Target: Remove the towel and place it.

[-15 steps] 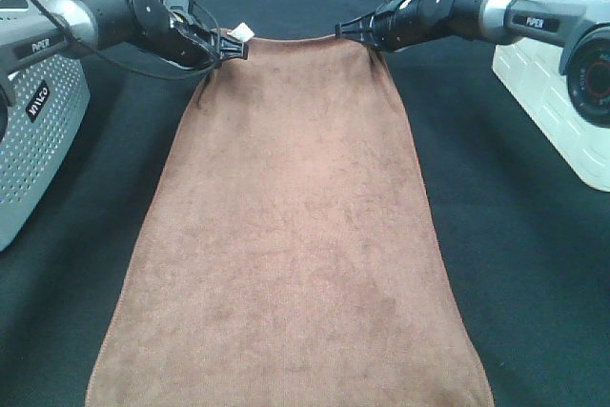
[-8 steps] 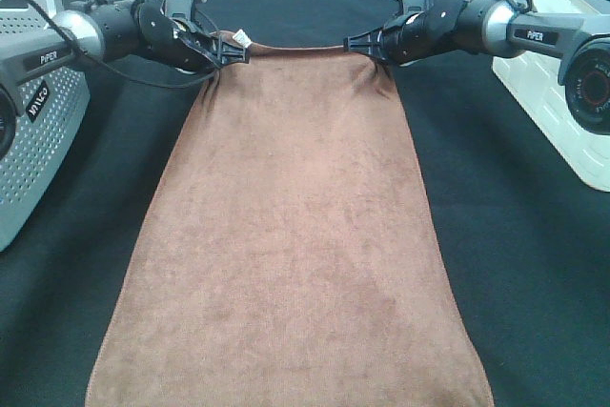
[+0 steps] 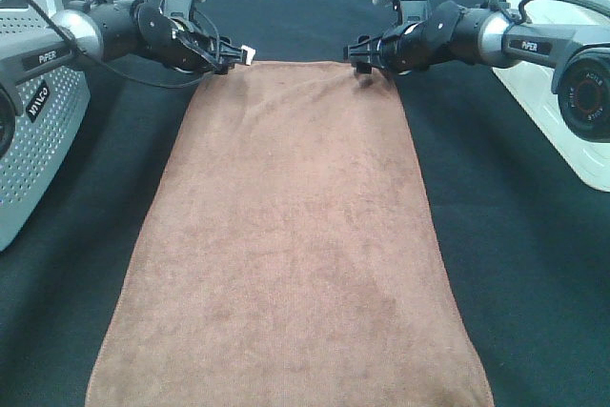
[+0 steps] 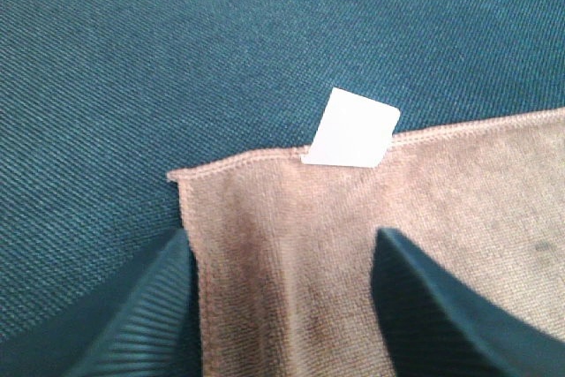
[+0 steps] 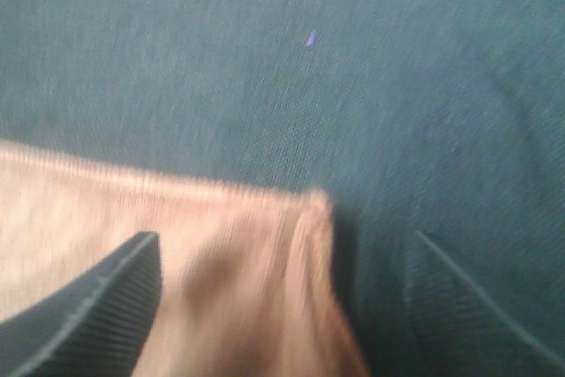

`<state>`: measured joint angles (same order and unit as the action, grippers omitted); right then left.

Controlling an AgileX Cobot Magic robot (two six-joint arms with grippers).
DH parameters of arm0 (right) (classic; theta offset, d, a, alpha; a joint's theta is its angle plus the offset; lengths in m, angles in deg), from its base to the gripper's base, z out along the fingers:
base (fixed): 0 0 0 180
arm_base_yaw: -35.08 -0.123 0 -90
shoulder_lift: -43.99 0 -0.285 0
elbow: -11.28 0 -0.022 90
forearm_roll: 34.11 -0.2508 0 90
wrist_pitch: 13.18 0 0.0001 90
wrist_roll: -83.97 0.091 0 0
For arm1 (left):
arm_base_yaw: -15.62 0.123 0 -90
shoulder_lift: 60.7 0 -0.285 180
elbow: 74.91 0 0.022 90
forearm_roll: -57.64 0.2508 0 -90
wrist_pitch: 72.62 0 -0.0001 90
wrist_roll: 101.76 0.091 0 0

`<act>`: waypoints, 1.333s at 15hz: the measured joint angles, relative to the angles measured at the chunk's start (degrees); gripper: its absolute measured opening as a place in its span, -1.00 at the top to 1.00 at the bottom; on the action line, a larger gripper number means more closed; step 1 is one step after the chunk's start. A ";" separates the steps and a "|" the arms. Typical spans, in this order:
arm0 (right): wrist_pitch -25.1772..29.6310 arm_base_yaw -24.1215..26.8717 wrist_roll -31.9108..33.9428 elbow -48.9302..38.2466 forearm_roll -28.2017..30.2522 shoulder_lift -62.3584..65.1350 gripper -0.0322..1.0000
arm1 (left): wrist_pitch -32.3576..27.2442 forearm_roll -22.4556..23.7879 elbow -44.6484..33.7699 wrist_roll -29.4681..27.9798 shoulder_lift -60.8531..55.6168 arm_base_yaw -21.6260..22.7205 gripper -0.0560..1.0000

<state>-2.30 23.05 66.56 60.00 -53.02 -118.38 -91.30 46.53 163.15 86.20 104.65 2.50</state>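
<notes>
Though released, towel [image 3: 291, 245] corners between each parted tool.

Plush matt towel [image 3: 286, 235], woven black table cloth [image 3: 515, 235]

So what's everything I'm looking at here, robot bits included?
towel: one, reddish-brown, spread flat down the middle of the table
tag: one, white, at the towel's far left corner
cloth: one, black, covering the table under the towel
grey box: one, perforated, at the left edge
white box: one, at the right edge
left gripper: one, black, open over the towel's far left corner
right gripper: one, black, open over the towel's far right corner
</notes>
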 joint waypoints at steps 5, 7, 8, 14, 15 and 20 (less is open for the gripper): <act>11.80 0.00 0.00 0.00 4.35 8.08 -0.51 | -12.83 4.81 0.00 -0.80 -4.98 0.00 -0.74; 17.42 0.00 0.00 0.00 5.33 14.04 -0.51 | -19.94 5.84 0.00 -2.41 -10.71 0.00 -0.77; 20.80 0.00 0.34 0.00 5.84 16.79 -0.51 | -24.06 6.30 0.00 -2.69 -13.29 0.06 -0.77; 39.76 6.02 11.06 0.00 8.65 31.23 -0.70 | -43.14 13.58 0.23 -10.77 -27.62 6.42 -0.77; 43.09 8.31 10.60 0.00 9.11 33.40 -0.70 | -45.95 14.78 0.23 -11.29 -29.68 8.37 -0.77; 58.16 11.92 10.77 -0.57 11.80 41.31 -0.69 | -50.82 14.67 -2.58 -12.09 -37.47 10.37 -0.77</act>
<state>55.86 34.97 77.33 59.43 -41.22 -77.07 -142.12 61.19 160.57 74.11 67.18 12.87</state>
